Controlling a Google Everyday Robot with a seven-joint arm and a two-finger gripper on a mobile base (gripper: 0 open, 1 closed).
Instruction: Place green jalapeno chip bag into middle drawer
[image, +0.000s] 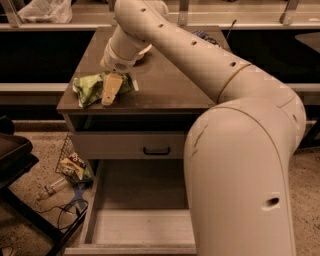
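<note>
The green jalapeno chip bag lies crumpled on the dark cabinet top, near its front left corner. My gripper is down on the bag's right half, touching it from above. The middle drawer is pulled out below the cabinet, a light-grey tray with a bare floor. My arm hides the drawer's right side.
A closed grey drawer front with a black handle sits above the open drawer. A dark blue chip bag peeks out behind my arm at the back. A wire basket with litter and a black stand are on the floor at left.
</note>
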